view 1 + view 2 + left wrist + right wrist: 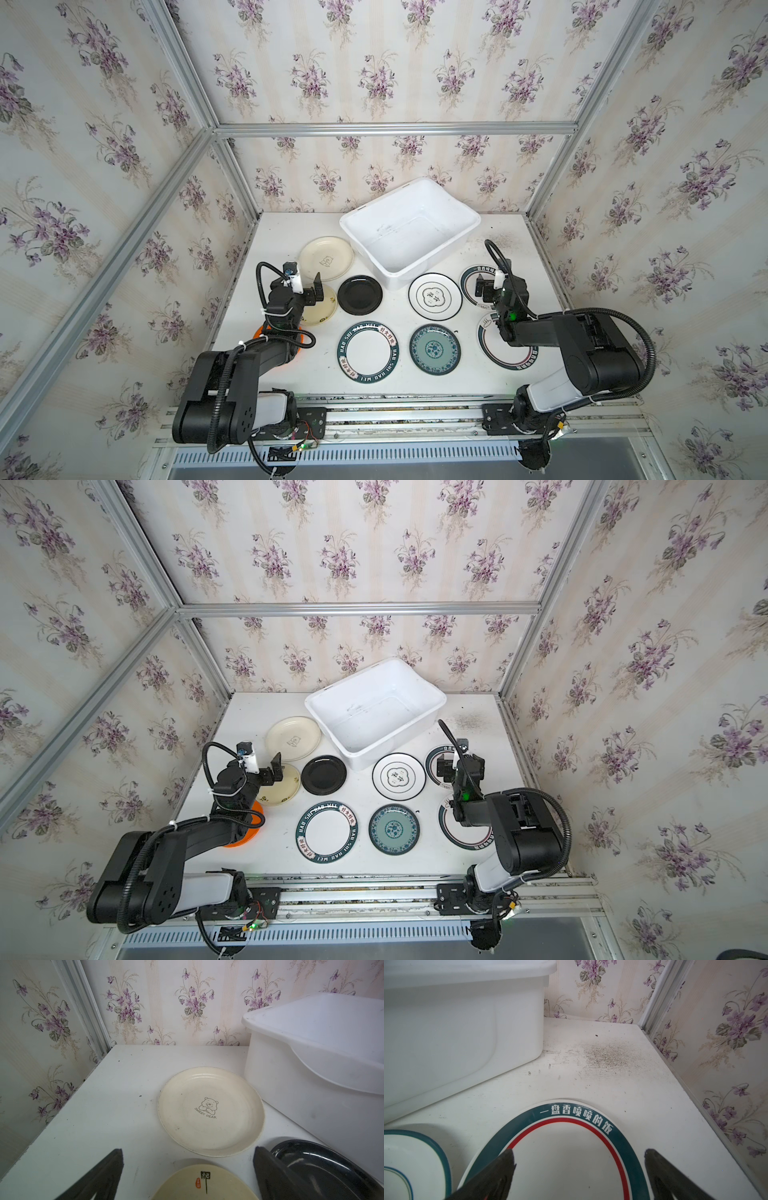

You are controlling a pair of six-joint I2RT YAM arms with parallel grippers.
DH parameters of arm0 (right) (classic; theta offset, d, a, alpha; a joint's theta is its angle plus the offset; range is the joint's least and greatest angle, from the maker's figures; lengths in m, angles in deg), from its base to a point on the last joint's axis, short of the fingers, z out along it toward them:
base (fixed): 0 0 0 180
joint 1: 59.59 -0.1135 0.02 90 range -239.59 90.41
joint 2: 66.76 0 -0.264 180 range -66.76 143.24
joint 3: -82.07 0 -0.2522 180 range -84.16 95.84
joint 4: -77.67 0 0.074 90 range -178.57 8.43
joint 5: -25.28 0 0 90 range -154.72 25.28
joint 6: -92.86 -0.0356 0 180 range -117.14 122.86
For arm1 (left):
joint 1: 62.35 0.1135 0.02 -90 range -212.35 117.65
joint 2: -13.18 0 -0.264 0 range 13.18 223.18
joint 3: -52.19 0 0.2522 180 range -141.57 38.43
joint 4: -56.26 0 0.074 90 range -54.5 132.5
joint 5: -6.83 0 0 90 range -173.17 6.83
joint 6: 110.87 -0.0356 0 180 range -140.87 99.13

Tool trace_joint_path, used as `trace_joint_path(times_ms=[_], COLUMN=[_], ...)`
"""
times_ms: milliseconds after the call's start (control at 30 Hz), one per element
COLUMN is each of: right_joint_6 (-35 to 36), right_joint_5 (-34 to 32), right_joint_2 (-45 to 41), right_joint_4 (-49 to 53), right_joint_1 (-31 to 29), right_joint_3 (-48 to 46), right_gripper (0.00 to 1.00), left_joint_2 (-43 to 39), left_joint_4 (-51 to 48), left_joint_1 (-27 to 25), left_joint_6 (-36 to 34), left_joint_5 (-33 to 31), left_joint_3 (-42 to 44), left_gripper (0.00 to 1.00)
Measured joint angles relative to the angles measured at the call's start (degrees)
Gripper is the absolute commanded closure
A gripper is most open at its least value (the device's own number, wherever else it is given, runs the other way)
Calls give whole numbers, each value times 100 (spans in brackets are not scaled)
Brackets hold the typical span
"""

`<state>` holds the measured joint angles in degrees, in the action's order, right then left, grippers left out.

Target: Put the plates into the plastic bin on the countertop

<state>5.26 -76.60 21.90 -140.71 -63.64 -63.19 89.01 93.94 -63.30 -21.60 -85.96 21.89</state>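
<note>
The white plastic bin (436,266) stands empty at the back of the countertop (316,374). Several plates lie flat in front of it: a cream bear plate (326,258) (209,1111), a second cream plate (324,309) (207,1184), a black one (359,294), a clover-marked white one (435,296), a lettered one (369,351), a teal-patterned one (435,349) and an orange one (245,837) under the left arm. My left gripper (311,291) (189,1149) hangs open over the second cream plate. My right gripper (484,286) (578,1150) hangs open over a teal-and-red-rimmed plate (566,1167).
A further dark-rimmed white plate (498,353) lies partly under the right arm. Wallpapered walls with aluminium framing (232,266) close the countertop on the left, back and right. A speckled dirty patch (608,1053) marks the back right corner.
</note>
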Motion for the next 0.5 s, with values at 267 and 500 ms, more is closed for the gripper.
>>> trace_joint_path(times_ms=[267, 500], right_joint_6=[-44, -42], right_joint_5=[-68, -66], right_joint_2=[0, -122], right_joint_4=[0, -55], right_joint_1=[4, 4], right_joint_3=[-2, -133], right_gripper=[1, 1], left_joint_2=[0, -321], left_joint_4=[0, -341], left_joint_1=[0, -20], left_joint_6=[0, 33], left_joint_5=[0, -160], left_joint_3=[0, -72], left_gripper=[1, 1])
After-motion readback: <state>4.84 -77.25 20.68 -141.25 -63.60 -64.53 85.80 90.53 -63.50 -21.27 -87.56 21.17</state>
